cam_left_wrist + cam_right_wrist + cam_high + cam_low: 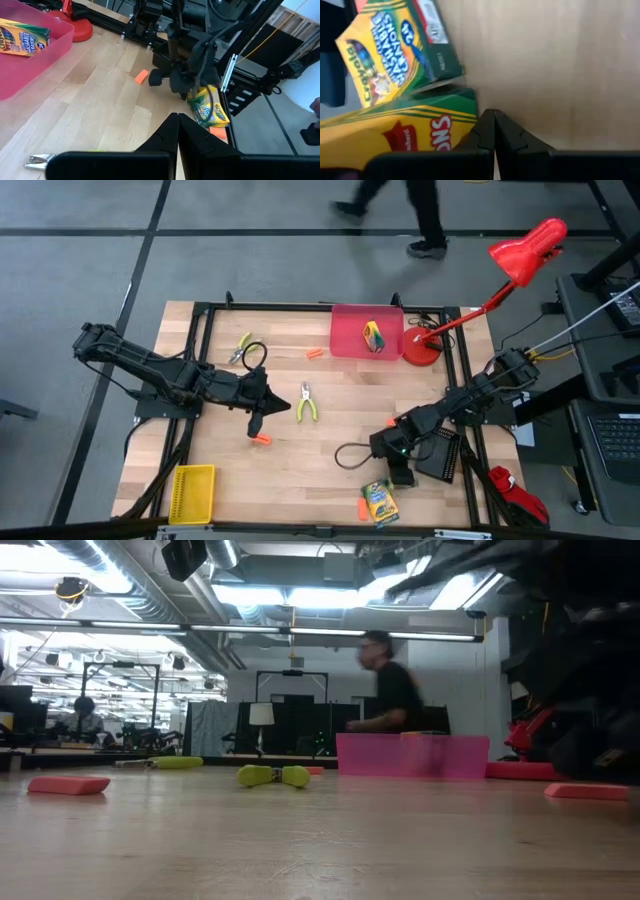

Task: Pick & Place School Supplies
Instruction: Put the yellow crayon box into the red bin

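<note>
Right gripper, clenched empty, hangs beside two crayon boxes. Light, crushable cardboard; best pinched across the narrow sides.

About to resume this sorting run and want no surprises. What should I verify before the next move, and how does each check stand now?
1. Right tool shut, empty: ok.
2. Left tool shut, empty: ok.
3. Crayon boxes beside the right tool, reachable: ok.
4. Red bin open, one crayon box inside: ok.
5. Pliers and orange stick lie apart from the left tool: ok.
6. Person away from the table: ok.
</note>
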Available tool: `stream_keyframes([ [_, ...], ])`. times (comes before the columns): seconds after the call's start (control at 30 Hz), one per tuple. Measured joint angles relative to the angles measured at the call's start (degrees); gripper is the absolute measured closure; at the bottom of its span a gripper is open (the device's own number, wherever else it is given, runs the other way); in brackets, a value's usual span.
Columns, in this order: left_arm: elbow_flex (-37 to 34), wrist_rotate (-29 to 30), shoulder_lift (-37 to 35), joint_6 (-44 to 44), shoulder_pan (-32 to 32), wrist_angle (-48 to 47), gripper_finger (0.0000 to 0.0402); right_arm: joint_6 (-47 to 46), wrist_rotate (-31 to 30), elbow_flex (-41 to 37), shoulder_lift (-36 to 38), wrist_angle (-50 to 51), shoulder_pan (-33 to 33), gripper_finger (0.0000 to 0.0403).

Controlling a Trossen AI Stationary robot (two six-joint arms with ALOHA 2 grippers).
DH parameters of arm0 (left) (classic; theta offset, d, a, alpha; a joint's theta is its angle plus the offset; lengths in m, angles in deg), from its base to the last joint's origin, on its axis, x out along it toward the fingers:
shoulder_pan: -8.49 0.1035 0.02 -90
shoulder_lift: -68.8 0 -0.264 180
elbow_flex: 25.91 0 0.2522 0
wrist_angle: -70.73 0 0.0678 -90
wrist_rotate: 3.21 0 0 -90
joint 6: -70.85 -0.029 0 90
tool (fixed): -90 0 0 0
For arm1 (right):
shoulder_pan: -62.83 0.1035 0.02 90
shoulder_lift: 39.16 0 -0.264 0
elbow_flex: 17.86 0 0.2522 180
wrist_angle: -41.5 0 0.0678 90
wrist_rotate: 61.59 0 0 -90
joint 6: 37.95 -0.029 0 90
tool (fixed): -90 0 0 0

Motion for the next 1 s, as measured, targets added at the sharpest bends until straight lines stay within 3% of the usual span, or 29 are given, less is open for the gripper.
stream_keyframes([
  [1.0,0.0,-0.5,0.0,0.6,0.0,0.2,0.0399,4.1,2.1,0.1,0.0,2.0,-4.9,0.0403],
])
